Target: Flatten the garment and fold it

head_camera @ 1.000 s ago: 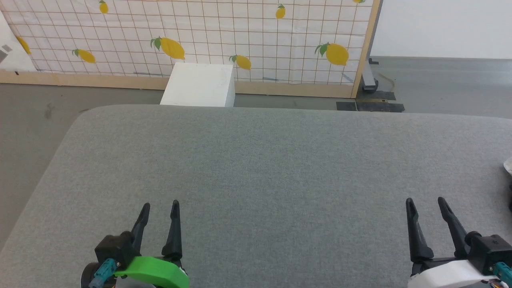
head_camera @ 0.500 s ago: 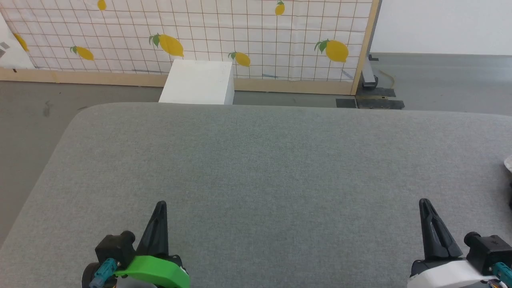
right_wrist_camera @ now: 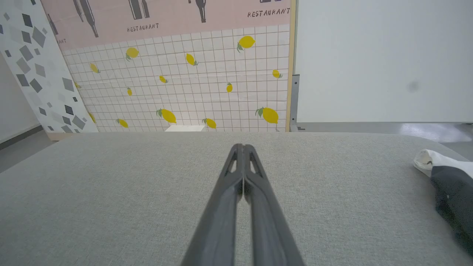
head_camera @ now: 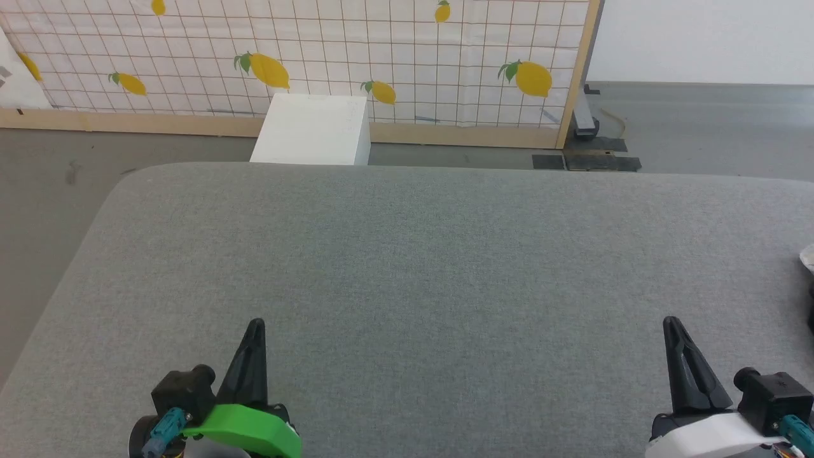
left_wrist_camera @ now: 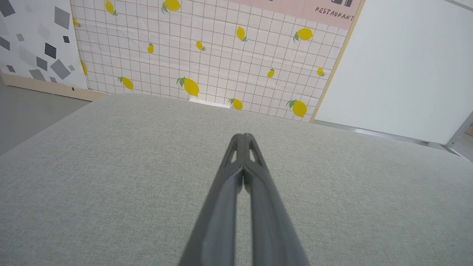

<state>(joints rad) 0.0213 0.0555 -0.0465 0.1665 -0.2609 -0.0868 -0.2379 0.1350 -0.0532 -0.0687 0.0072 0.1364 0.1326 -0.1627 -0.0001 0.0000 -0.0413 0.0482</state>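
Observation:
The garment (right_wrist_camera: 445,173) lies bunched at the right edge of the grey padded table, white cloth with a black part; in the head view just a sliver of the garment (head_camera: 807,261) shows at the right border. My left gripper (head_camera: 255,326) sits low at the near left, shut and holding nothing; the left wrist view has its fingers (left_wrist_camera: 243,137) pressed together over bare fabric. My right gripper (head_camera: 669,322) is at the near right, shut and holding nothing, well to the left of the garment in its wrist view, its tips (right_wrist_camera: 243,147) closed.
The grey table (head_camera: 407,254) spreads wide before me, its far edge rounded. Beyond it stand a white box (head_camera: 311,130) on the floor and a lemon-print grid panel (head_camera: 356,57) with a wooden frame. Grey floor lies to the left.
Both grippers went from open to shut, with nothing between the fingers. The head camera tilted slightly, shifting the whole picture a little.

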